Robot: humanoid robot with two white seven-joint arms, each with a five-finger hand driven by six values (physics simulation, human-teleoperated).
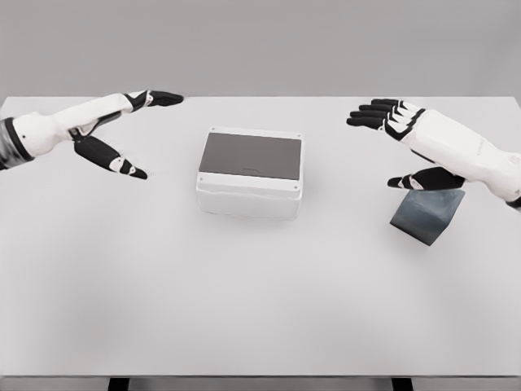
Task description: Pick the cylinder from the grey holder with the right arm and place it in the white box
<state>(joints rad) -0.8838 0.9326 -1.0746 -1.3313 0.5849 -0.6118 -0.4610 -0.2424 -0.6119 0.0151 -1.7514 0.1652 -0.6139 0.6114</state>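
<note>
Your right hand [399,147] hovers with fingers spread, holding nothing, just above the grey holder [426,216] at the table's [260,309] right; no cylinder shows. The white box [250,173] sits mid-table, left hand [122,134] open to its left

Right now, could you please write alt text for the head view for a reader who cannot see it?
A white box with a dark inside sits mid-table between two open robot hands. The right hand hovers over a grey holder at the table's right; the left hand hovers at the left. No cylinder is visible.
</note>
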